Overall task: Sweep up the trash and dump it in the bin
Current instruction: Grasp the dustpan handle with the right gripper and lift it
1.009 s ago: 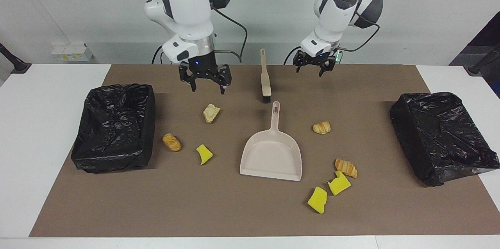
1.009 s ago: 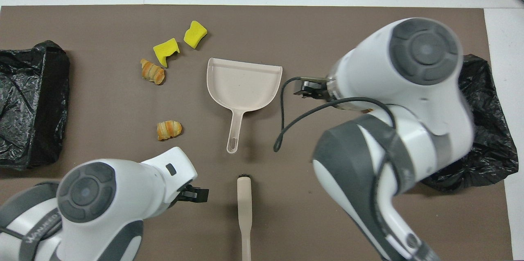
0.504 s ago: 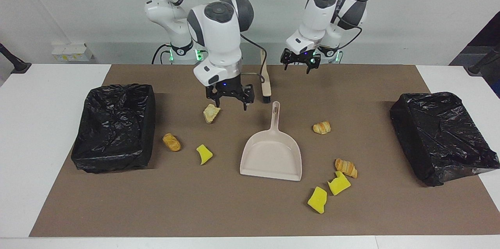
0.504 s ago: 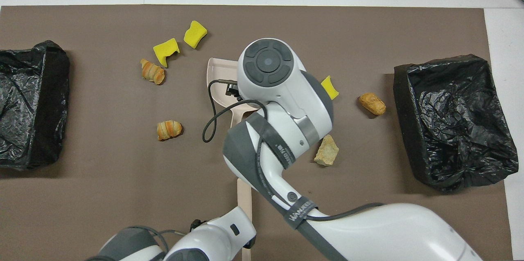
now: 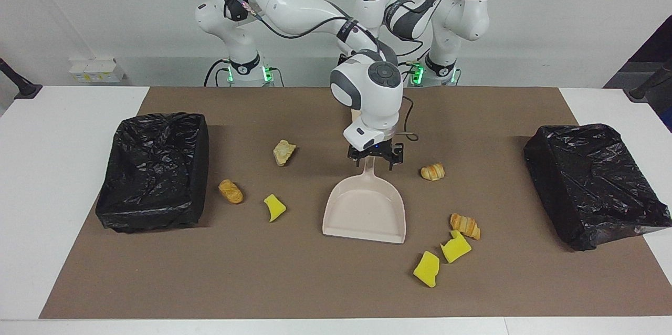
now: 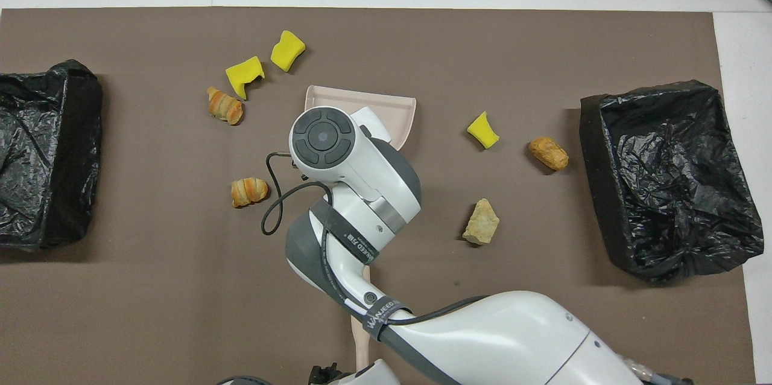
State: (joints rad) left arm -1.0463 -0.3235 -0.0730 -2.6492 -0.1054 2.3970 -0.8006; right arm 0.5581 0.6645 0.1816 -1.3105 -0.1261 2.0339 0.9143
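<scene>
The trash lies scattered on the brown mat: a pale chunk (image 5: 284, 152), a brown lump (image 5: 231, 191) and a yellow sponge piece (image 5: 274, 207) toward the right arm's end. Two croissant lumps (image 5: 432, 171) (image 5: 465, 225) and two sponge pieces (image 5: 455, 247) (image 5: 427, 269) lie toward the left arm's end. The beige dustpan (image 5: 365, 211) lies mid-mat. My right gripper (image 5: 375, 160) is open, low over the dustpan's handle, fingers either side. My left gripper (image 6: 329, 371) shows only as a tip by the beige brush's handle (image 6: 360, 337).
One black-lined bin (image 5: 152, 169) stands at the right arm's end of the mat, another (image 5: 593, 182) at the left arm's end. The right arm's wrist hides most of the brush in the facing view.
My right gripper has swung from beside the pale chunk to the dustpan's handle and come down. My left arm has drawn back toward the robots, near the brush's handle end.
</scene>
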